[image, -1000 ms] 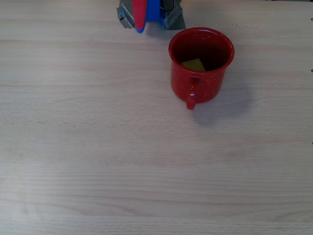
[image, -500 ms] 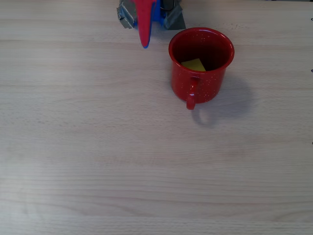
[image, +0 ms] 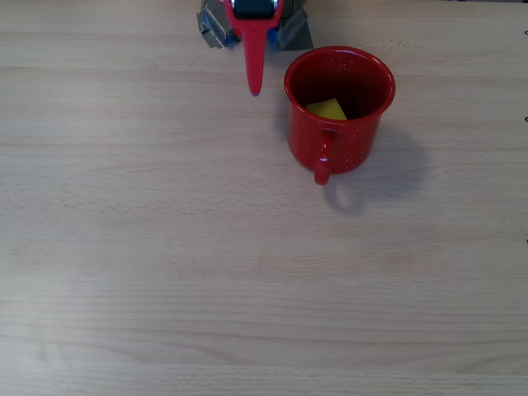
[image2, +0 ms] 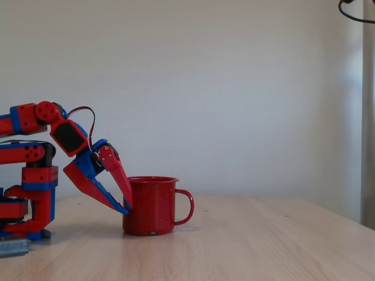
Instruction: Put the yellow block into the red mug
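The block (image: pixel 327 109) lies inside the mug (image: pixel 339 115) on a pale wood table (image: pixel 247 272) — handle toward the overhead view's bottom edge. The gripper (image2: pixel 125 206), fingertips pressed together and empty, points down just left of the mug, the arm's base (image: pixel 293 31) behind it.

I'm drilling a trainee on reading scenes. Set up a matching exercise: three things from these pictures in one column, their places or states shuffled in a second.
Things:
1. yellow block
2. red mug
3. gripper

Places or states:
A. stands upright on the table, handle toward the bottom of the overhead view
B. hangs low beside the mug, outside it, holding nothing
C. lies inside the mug

Pairs: 1-C, 2-A, 3-B
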